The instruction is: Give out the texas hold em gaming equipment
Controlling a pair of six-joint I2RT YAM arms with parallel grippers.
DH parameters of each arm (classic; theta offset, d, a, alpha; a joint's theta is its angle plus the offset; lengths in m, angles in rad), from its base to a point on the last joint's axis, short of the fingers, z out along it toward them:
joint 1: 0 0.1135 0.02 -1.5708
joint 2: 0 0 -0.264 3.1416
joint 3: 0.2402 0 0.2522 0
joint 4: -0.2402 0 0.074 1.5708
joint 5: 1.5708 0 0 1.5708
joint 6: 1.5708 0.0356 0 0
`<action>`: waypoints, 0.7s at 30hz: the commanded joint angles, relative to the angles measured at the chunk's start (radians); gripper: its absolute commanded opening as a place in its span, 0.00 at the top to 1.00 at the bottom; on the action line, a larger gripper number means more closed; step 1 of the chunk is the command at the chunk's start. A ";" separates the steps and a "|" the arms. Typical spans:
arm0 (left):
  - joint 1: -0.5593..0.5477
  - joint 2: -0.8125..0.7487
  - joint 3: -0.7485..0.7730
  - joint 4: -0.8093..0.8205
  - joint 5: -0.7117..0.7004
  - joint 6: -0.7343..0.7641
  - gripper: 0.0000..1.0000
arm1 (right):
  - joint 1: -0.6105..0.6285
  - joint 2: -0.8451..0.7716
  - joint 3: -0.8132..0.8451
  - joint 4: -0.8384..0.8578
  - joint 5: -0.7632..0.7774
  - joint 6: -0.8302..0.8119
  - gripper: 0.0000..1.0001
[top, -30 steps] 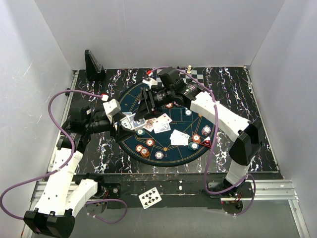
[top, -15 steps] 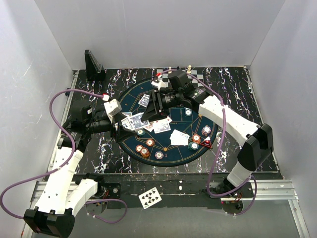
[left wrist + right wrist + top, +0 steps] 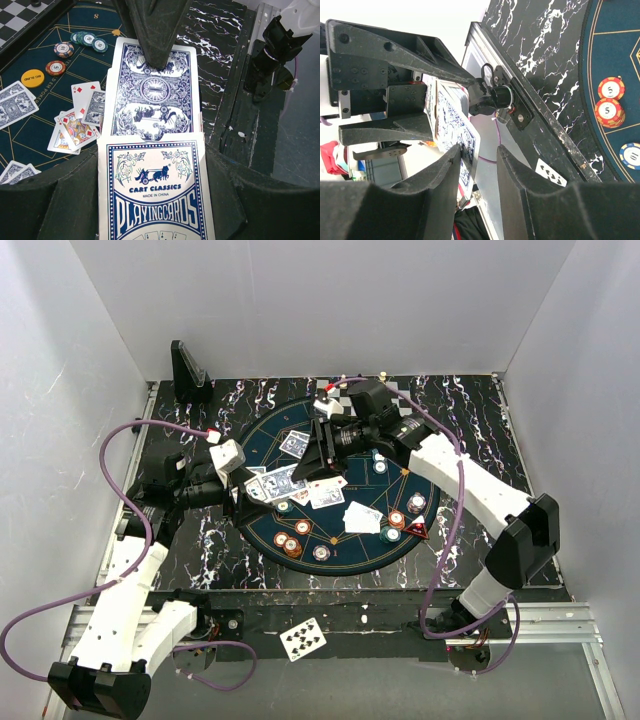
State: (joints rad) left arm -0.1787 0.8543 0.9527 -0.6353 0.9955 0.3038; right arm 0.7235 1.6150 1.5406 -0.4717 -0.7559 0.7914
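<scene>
My left gripper (image 3: 152, 162) is shut on a white-and-blue playing card box (image 3: 155, 195), and a blue-backed card (image 3: 152, 95) sticks out of its top. My right gripper (image 3: 477, 155) straddles that card's (image 3: 455, 125) far edge. Its jaws are open: one finger touches the card, the other stands apart. From above, the two grippers meet at the mat's left side (image 3: 300, 478). Poker chips (image 3: 290, 543), face-up cards (image 3: 326, 490), a face-down card (image 3: 294, 443) and a red triangular marker (image 3: 416, 531) lie on the round mat (image 3: 350, 550). A yellow disc (image 3: 32, 78) lies by chips (image 3: 63, 49).
A chessboard (image 3: 395, 392) with pieces sits at the back behind the right arm. A black stand (image 3: 188, 368) is at the back left corner. One face-up card (image 3: 303, 638) lies on the base rail between the arm mounts.
My right gripper has moved a little to the right. A face-down card now shows where it was. The left arm has not moved.
</scene>
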 commanded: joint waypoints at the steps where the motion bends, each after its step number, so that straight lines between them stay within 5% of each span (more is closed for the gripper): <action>1: 0.004 -0.018 0.037 0.025 0.023 0.008 1.00 | -0.022 -0.064 -0.010 0.001 0.003 0.003 0.59; 11: 0.002 -0.020 0.035 0.026 0.022 0.008 1.00 | -0.050 -0.099 -0.065 0.065 -0.040 0.054 0.76; 18: 0.002 -0.018 0.035 0.026 0.022 0.009 1.00 | -0.049 -0.102 -0.063 0.074 -0.037 0.074 0.23; 21: 0.002 -0.017 0.035 0.026 0.023 0.008 1.00 | -0.038 -0.092 -0.053 0.110 -0.039 0.094 0.18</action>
State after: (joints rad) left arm -0.1787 0.8536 0.9527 -0.6243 0.9955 0.3038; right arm 0.6746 1.5501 1.4734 -0.4393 -0.7738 0.8604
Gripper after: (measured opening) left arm 0.654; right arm 0.801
